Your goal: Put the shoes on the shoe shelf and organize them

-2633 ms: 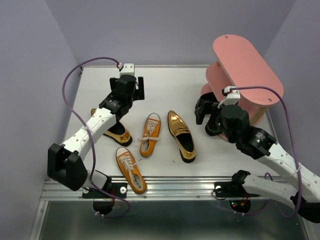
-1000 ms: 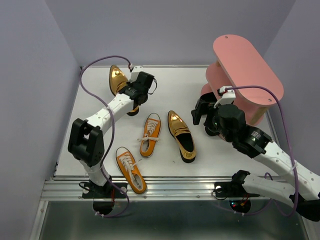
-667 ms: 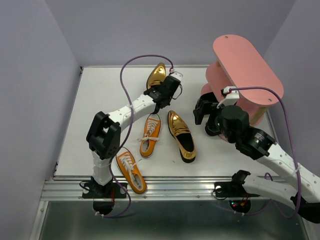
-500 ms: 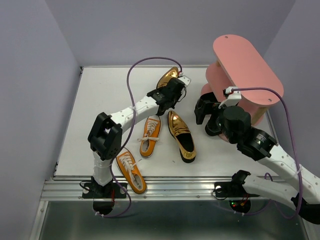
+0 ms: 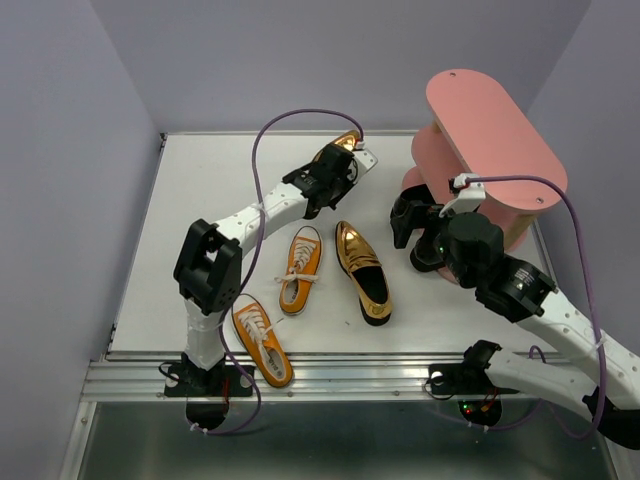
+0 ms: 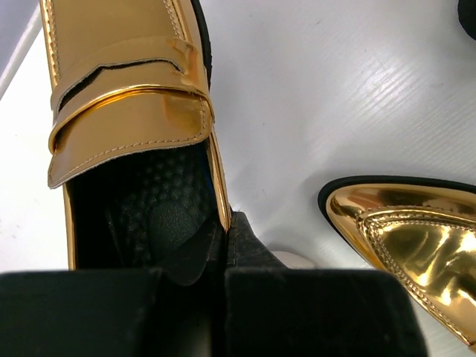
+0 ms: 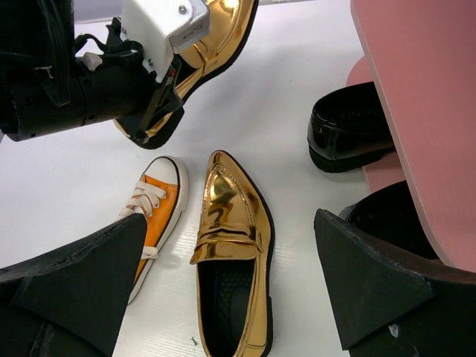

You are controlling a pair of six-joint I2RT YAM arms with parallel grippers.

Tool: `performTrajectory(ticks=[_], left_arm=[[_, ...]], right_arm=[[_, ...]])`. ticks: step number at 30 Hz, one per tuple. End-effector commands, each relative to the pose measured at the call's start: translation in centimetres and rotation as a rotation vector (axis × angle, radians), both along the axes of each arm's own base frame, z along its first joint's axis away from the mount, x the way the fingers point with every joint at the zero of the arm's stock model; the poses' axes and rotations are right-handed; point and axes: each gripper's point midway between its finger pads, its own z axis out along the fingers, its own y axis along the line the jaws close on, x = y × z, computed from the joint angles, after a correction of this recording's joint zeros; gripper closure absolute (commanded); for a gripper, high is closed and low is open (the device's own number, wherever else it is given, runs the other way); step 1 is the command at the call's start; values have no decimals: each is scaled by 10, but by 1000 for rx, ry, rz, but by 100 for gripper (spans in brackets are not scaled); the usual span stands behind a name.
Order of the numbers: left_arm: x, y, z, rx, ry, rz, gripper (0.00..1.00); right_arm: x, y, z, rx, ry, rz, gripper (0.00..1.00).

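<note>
**A:** What takes up the most room?

**B:** The white desk (image 5: 200, 250), and after that the pink shoe shelf (image 5: 490, 120), which stands at its far right corner.

**A:** And the arms?

**B:** The left fingers (image 6: 223, 253) are pinched narrow on the side rim of a gold loafer (image 5: 345, 147). They hold it above the desk at the far middle, left of the shelf. The right fingers (image 5: 411, 240) are spread wide and hold nothing, just beside the shelf's near left side.

**A:** The other shoes?

**B:** A second gold loafer (image 5: 362, 270) lies mid-desk, with an orange sneaker (image 5: 300, 268) just to its left. The other sneaker (image 5: 262, 340) lies at the near edge. A black dress shoe (image 7: 349, 137) sits partly under a pink board at the shelf's foot.
</note>
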Motion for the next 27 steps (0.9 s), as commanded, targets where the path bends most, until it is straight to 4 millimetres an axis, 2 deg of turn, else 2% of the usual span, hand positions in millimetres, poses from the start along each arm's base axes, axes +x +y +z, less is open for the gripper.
performTrajectory(ticks=[1, 4, 7, 8, 12, 15, 19, 24, 27], left_arm=[[29, -11, 51, -69, -121, -55, 100], [38, -15, 53, -91, -128, -92, 100], [45, -21, 44, -101, -123, -137, 100], [45, -29, 37, -123, -96, -177, 100], [58, -33, 19, -142, -43, -186, 100], [71, -28, 0, -127, -8, -155, 100], [76, -28, -13, -112, 54, -120, 100], [81, -22, -15, -95, 35, -82, 92], [80, -18, -3, -101, 6, -64, 90]], right_arm=[[-2, -5, 9, 20, -25, -19, 0], [-2, -5, 9, 21, -24, -17, 0], [-3, -5, 9, 19, -25, -17, 0], [-3, -6, 9, 16, -23, -20, 0], [-4, -8, 8, 13, -21, -28, 0], [-4, -10, 10, 12, -22, -32, 0], [-4, -12, 9, 2, -20, -40, 0], [-4, -10, 9, 2, -16, -35, 0], [-3, -10, 8, -1, -15, -36, 0]])
